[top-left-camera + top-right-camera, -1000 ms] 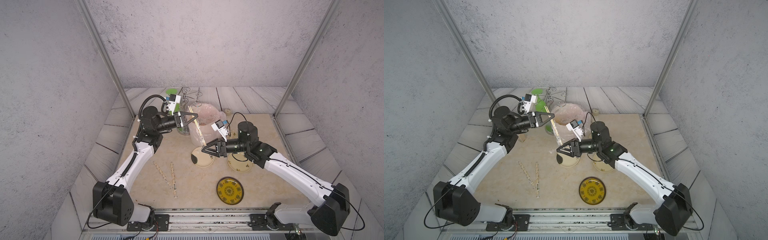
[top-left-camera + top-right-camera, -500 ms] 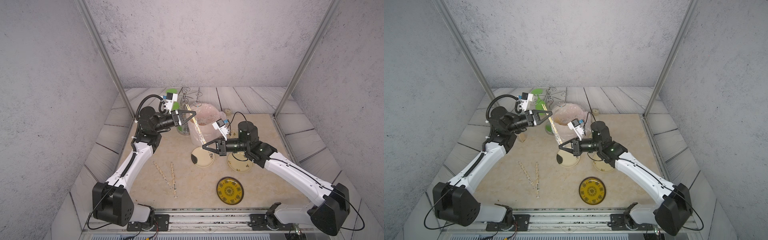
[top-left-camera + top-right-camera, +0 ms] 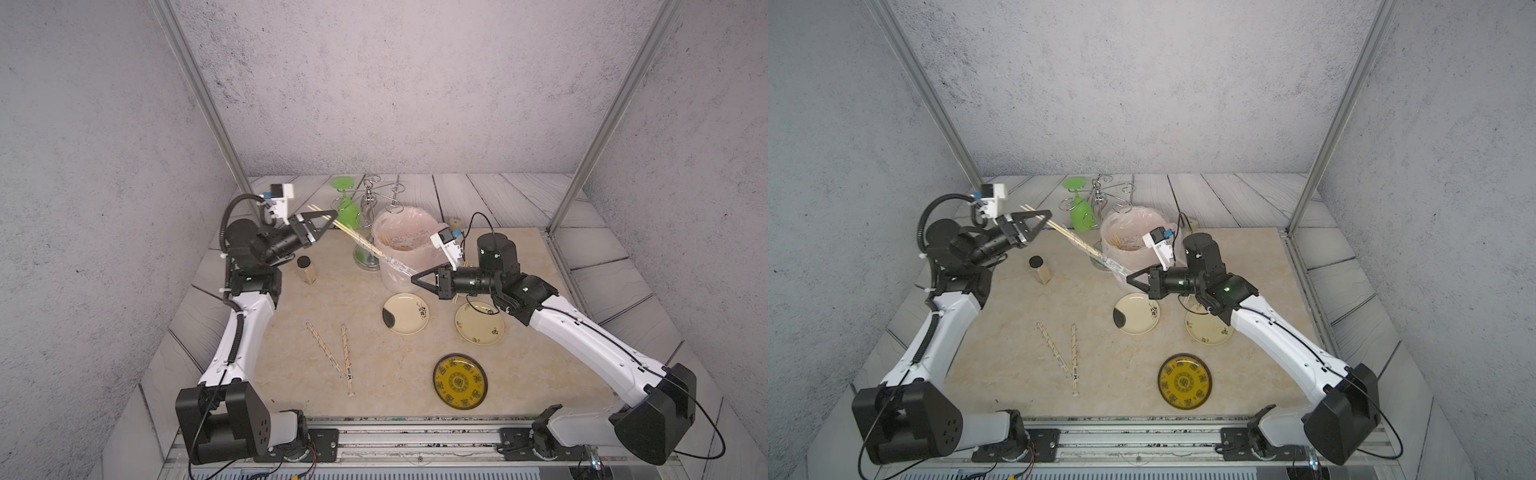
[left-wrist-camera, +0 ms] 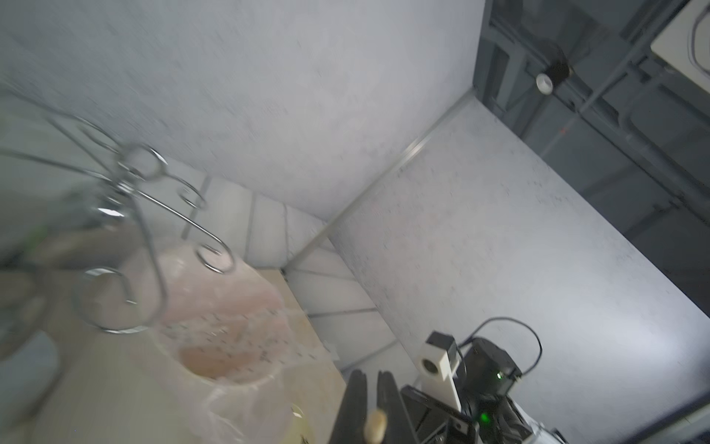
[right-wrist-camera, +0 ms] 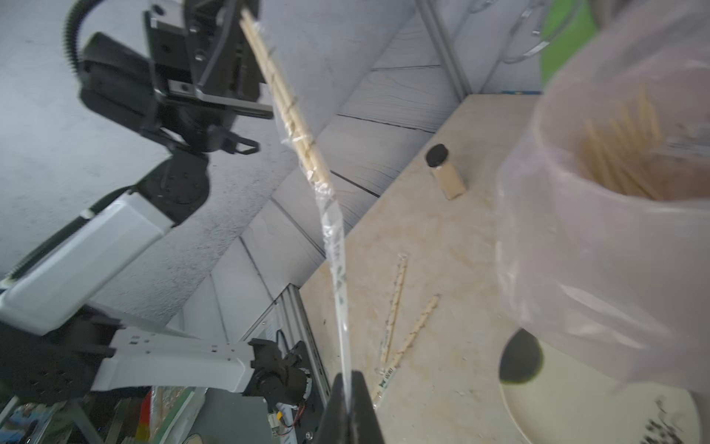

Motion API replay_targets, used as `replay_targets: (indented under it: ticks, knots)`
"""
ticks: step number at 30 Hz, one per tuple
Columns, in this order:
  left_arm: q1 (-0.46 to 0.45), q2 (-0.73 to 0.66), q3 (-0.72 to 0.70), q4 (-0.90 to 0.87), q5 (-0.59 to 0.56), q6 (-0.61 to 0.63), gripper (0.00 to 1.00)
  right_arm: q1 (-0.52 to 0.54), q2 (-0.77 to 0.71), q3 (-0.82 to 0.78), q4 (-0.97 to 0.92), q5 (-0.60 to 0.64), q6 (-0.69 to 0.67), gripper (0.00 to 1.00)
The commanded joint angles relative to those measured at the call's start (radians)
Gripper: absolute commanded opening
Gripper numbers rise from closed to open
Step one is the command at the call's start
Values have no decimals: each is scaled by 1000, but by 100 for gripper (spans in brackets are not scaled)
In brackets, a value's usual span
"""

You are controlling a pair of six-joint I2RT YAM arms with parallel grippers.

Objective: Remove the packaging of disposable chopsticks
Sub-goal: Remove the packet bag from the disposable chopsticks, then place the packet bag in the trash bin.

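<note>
**Right claw (image 3: 413,277) pinching the sleeve (image 3: 397,264), left claw (image 3: 334,212) gripping the chopsticks (image 3: 353,234)**

Right claw is pressing its jaws together on the near end of the translucent sleeve. In the right wrist view the sleeve (image 5: 338,265) is running straight out from between the fingertips.

Left claw is clamping tight on the bare wooden chopsticks near their far end, with a short stub poking out behind the jaws.

The pair is hanging in the air, slanting down from left claw toward right claw, above the tabletop (image 3: 291,299) and in front of the pink bag-lined bin (image 3: 415,216). A good part of their length is still sitting inside the sleeve; only the upper part by left claw is showing bare.

Against a second ago: right claw was standing spread around the lower end and is now closed on it. Left claw has drawn back toward its own side, so the two claws are standing further apart.

Two wrapped pairs (image 3: 324,347) are lying on the tabletop, well apart from both claws.
</note>
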Motion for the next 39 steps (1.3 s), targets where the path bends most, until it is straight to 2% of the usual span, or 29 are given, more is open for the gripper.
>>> replay_targets:
  ticks: [1,4,8,13,17,19,23,28,39]
  knots:
    - [57,6,-12,214,-70,-122,0,-14,28,22,-127,-27,-34,0]
    - [65,19,-11,264,-62,-165,0,-15,42,27,-112,-61,-20,0]
    - [74,8,-14,245,-60,-143,0,-22,41,82,-185,25,-57,0]
    - [81,-20,-8,168,-55,-67,0,-73,109,313,-484,219,-144,0]
    - [81,-38,-9,92,-64,-7,0,-80,211,561,-784,503,-302,0]
    - [82,-38,-9,93,-62,-11,0,-85,267,660,-885,563,-345,0]
    - [82,-41,-8,96,-57,-8,0,-86,396,865,-1038,556,-388,0]
    - [81,-46,-4,66,-57,17,0,-84,537,1087,-1169,605,-405,0]
    - [82,-37,-5,61,-57,16,0,-40,731,1331,-1217,618,-421,6]
